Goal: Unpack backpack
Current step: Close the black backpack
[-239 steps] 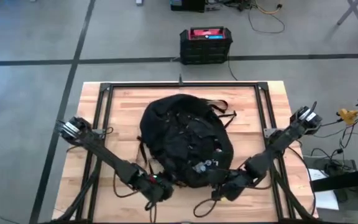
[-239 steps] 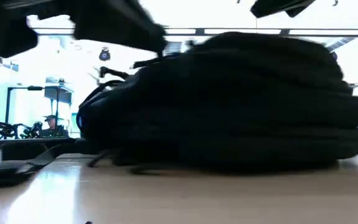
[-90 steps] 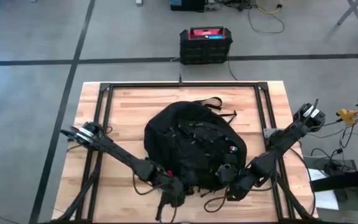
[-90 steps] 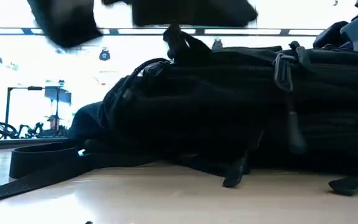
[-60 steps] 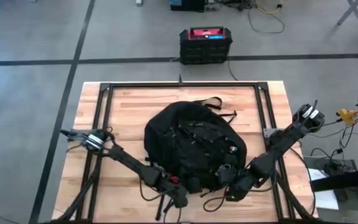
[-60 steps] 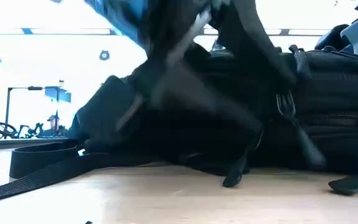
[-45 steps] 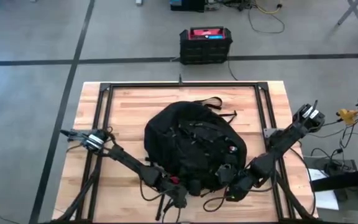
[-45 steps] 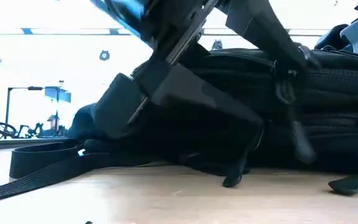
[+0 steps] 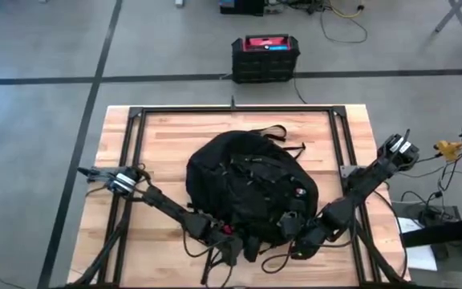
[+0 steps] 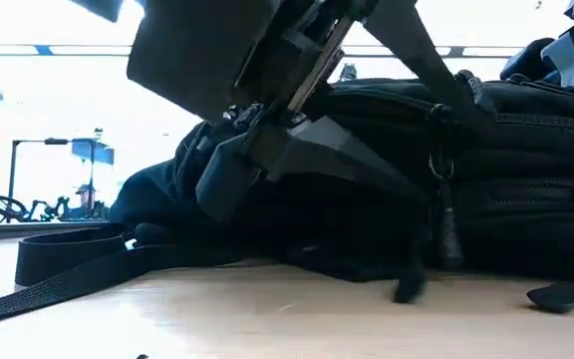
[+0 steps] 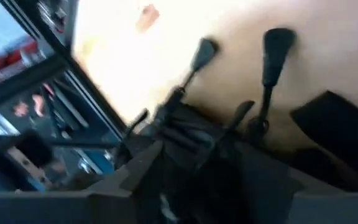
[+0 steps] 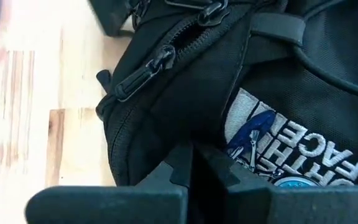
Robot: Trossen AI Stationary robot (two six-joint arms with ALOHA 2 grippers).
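So the big rounded black fabric backpack [image 9: 251, 197] is lying flat in the middle of the wooden counter [image 9: 159, 148], one zipper slightly open, nothing unpacked yet. Both arms crowd its near edge, probably because that's where the zipper pulls hang. The left gripper [image 9: 233, 249] sits right at that edge among the dangling pulls [image 11: 277, 46], looks like it's hunting for one; can't tell if its jaws are spread or pinching. The right gripper [image 9: 299, 241] has its jaws pressed together on the fabric beside the embroidered patch [image 12: 291, 149], likely anchoring the bag.
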